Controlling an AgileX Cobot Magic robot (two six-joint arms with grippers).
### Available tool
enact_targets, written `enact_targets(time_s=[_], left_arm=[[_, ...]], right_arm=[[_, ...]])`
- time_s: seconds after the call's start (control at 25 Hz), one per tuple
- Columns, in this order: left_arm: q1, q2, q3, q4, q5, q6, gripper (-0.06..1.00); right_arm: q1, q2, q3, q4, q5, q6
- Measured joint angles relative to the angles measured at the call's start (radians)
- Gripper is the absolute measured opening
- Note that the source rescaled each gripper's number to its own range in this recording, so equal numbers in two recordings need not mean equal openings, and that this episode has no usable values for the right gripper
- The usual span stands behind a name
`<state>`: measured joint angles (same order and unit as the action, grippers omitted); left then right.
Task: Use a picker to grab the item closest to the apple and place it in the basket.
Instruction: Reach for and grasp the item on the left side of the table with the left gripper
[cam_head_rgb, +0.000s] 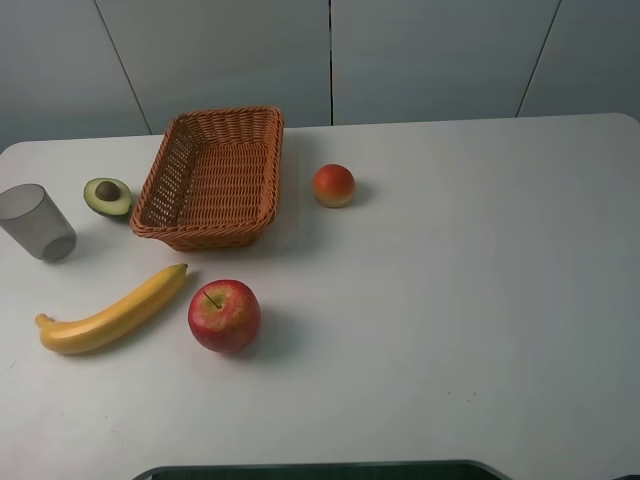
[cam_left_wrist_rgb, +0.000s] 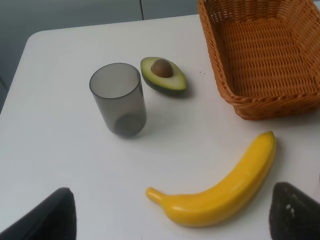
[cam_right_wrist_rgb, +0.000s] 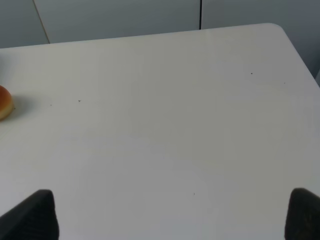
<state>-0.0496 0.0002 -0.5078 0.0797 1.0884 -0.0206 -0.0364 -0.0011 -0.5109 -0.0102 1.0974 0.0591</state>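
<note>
The woven wicker basket (cam_head_rgb: 163, 180) is a brown rectangle with flaring sides and an open lattice weave. It stands toward the far left of the table. In front of it lies the banana (cam_head_rgb: 115, 310), smooth, yellow and curved. Its tip is near the apple (cam_head_rgb: 224, 315) without touching it, and it is outside the basket. The apple is round, glossy and red, streaked with yellow. Left of the basket, a smoky translucent plastic cup (cam_head_rgb: 38, 222) stands upright. A halved avocado (cam_head_rgb: 108, 197) lies between them, pit up. A small round orange-red fruit (cam_head_rgb: 334, 185) sits right of the basket.

The table (cam_head_rgb: 450, 280) is matte white with rounded corners. Behind it is a wall (cam_head_rgb: 430, 60) of grey panels.

The left gripper (cam_left_wrist_rgb: 167, 215) hangs above the banana with its fingers spread wide, holding nothing. The right gripper (cam_right_wrist_rgb: 167, 215) is also spread and empty over bare tabletop.
</note>
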Motion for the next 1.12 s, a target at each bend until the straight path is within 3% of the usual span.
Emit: enact_targets(time_s=[0.64,0.96,1.12], left_arm=[[0.000,0.041,-0.030,-0.018,-0.035,0.032,0.99],[-0.056,0.416,-0.170,-0.114,-0.109,0.258,0.99],[-0.096,0.671,-0.190,-0.163,-0.159,0.439,0.99]], right_arm=[[0.000,0.000,0.000,0.000,0.000,0.000],[0.000,0.000,0.000,0.000,0.000,0.000],[0.000,0.000,0.000,0.000,0.000,0.000]])
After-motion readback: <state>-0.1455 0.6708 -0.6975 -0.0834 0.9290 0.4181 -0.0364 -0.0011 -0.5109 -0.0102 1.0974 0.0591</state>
